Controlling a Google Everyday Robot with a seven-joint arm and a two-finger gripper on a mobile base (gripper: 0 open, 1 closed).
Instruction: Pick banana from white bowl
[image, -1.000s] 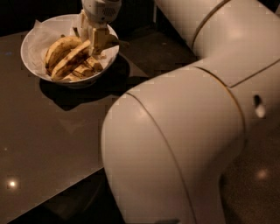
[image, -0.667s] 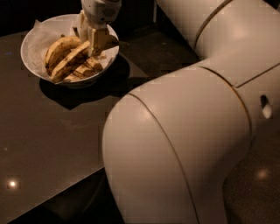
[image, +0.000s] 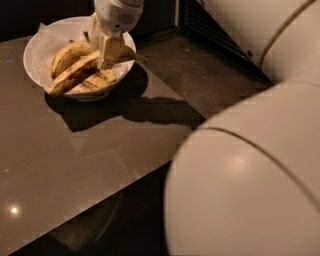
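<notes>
The white bowl (image: 37, 52) stands at the far left of the dark table, lined with white paper. The banana (image: 75, 75), long and brown-speckled, lies slantwise across the bowl, its stem pointing right over the rim. My gripper (image: 105, 45) reaches down into the right side of the bowl, with one finger (image: 110, 50) in front of the banana and the other behind it, shut on the banana near its stem end. A shorter curved banana (image: 67, 54) and small pieces (image: 97, 82) lie beside it.
The glossy dark table (image: 75, 160) runs from the bowl to its front edge, which crosses diagonally. My arm's large white shell (image: 250, 185) fills the lower right. A dark floor (image: 205, 75) and a vent-like panel (image: 210, 30) lie to the right.
The gripper has moved slightly, shifting the banana in the bowl. The arm's big white shell has dropped lower and to the right, uncovering more of the table.
</notes>
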